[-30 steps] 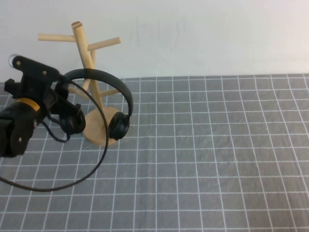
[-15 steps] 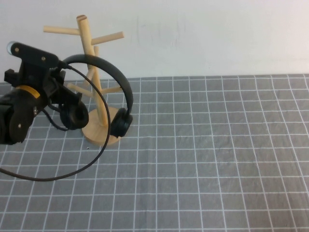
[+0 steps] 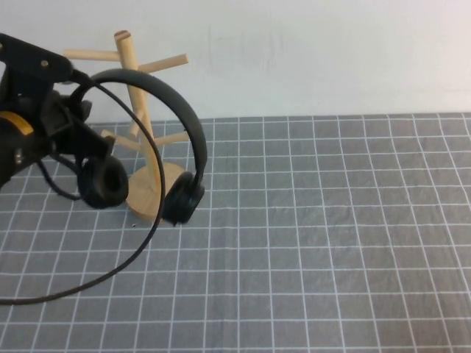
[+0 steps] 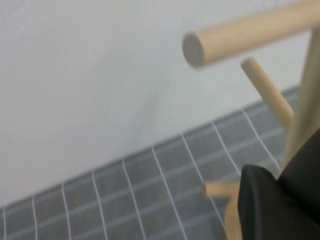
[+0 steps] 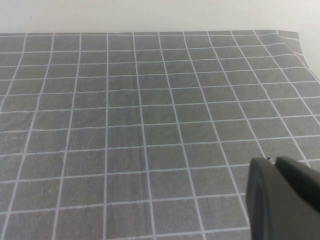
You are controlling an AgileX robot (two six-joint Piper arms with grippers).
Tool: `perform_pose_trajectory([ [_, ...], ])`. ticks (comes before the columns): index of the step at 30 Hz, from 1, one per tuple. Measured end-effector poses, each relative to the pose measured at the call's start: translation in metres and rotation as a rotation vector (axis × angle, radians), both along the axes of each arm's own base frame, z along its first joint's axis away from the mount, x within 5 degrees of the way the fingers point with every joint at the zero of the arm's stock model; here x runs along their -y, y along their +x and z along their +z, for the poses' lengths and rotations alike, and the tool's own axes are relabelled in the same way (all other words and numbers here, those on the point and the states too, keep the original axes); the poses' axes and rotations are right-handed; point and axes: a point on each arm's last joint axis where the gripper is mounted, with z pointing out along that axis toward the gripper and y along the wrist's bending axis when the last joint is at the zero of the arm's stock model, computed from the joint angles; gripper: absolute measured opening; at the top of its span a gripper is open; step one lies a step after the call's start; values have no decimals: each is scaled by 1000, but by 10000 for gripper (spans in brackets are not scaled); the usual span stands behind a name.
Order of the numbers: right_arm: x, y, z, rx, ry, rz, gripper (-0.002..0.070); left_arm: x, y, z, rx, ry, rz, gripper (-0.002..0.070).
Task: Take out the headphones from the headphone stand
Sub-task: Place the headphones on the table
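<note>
- The left gripper is at the left edge of the grey grid-patterned table mat, clenched on the left side of the thin headband of the black over-ear headphones, just above the left earcup.
- The headphones hang in the air from that grip near the mat's far-left corner. Their arch crosses in front of the light wooden tree-shaped headphone stand, and the two round earcups dangle level with its round disc base; whether the band is clear of every peg I cannot tell.
- The right gripper is out of the high view; its wrist camera shows only a dark edge of it over bare mat, and it is shut on nothing.
- Risk: the band could catch on an angled peg and tip or drag the stand if the arm pulls sideways before the arch is free.
- Risk: the hold is off-centre on a thin band, so the headphones could swing or slip out.
- Risk: the arm's long black cable loops low over the mat beside the stand's base and could snag it.
- Count: one pair of headphones with two earcups, one stand, one mat, one arm in the high view.
</note>
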Motion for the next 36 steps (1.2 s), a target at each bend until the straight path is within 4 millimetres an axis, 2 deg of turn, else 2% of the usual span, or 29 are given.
perform_pose_trajectory([
  [8, 0, 0, 0, 0, 0, 0, -6, -10, -38, 13, -206, 50, 10, 48],
  [13, 0, 0, 0, 0, 0, 0, -6, -12, -56, -4, -476, 78, 21, 48],
  [16, 0, 0, 0, 0, 0, 0, -6, -11, -59, -18, -624, 70, 27, 48],
  [22, 0, 0, 0, 0, 0, 0, -6, -4, -47, -53, -808, 25, 52, 48],
  [30, 0, 0, 0, 0, 0, 0, -6, 2, -22, -112, -968, 41, 89, 48],
  [36, 0, 0, 0, 0, 0, 0, -6, 7, 1, -124, -1013, 59, 89, 48],
])
